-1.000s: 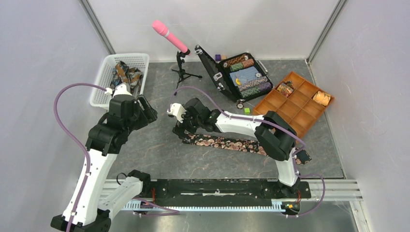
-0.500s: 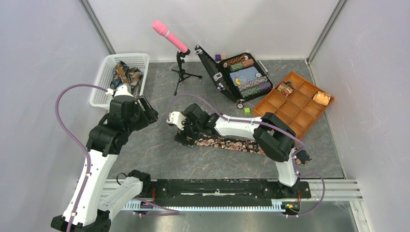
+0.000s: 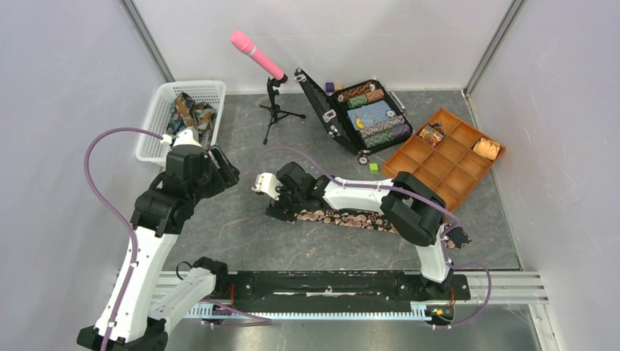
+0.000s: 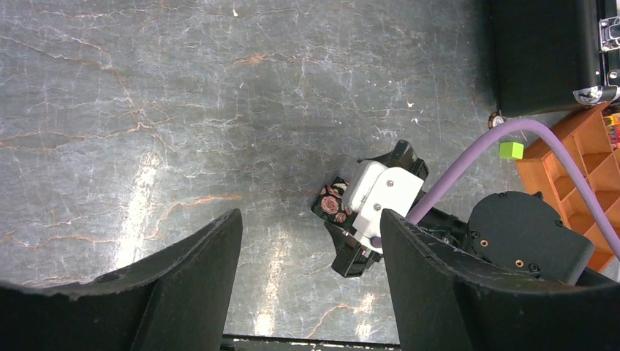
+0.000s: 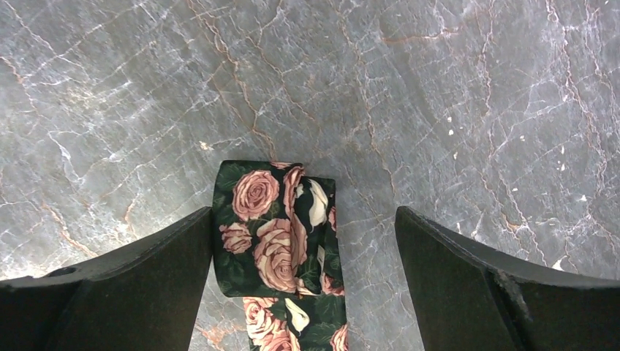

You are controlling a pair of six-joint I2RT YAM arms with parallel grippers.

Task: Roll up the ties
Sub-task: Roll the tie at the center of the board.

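Two claws are out, and both are spread wide with nothing in them. The right claw (image 5: 303, 219) hangs low over one end of the rose tie (image 5: 281, 234). The tie lies flat on the table (image 3: 241, 234) in a long strip near the middle. That end looks folded over once, so I think the roll is only just begun. The left claw (image 4: 311, 219) hangs higher, off to the left, near the basket (image 3: 156, 117) with more ties (image 3: 188, 111) in it. Things could go wrong from here. The tie sits closer to one finger than the other, so a pinch may catch just one edge and make a crooked roll. The cloth looks slick and the table looks smooth, so the tie may slide along and not curl up. The small fold could flop open if nothing holds it down. The long tail runs under the right arm, and I guess the arm could drag it. The table is grey like stone, with thin orange and white cracks and some shiny spots of light. White walls stand on three sides. At the back are a pink mic (image 3: 257, 54), an open case (image 3: 369, 115) of chips, and an orange tray (image 3: 439, 157) with two rolls (image 3: 486, 148) in its boxes.
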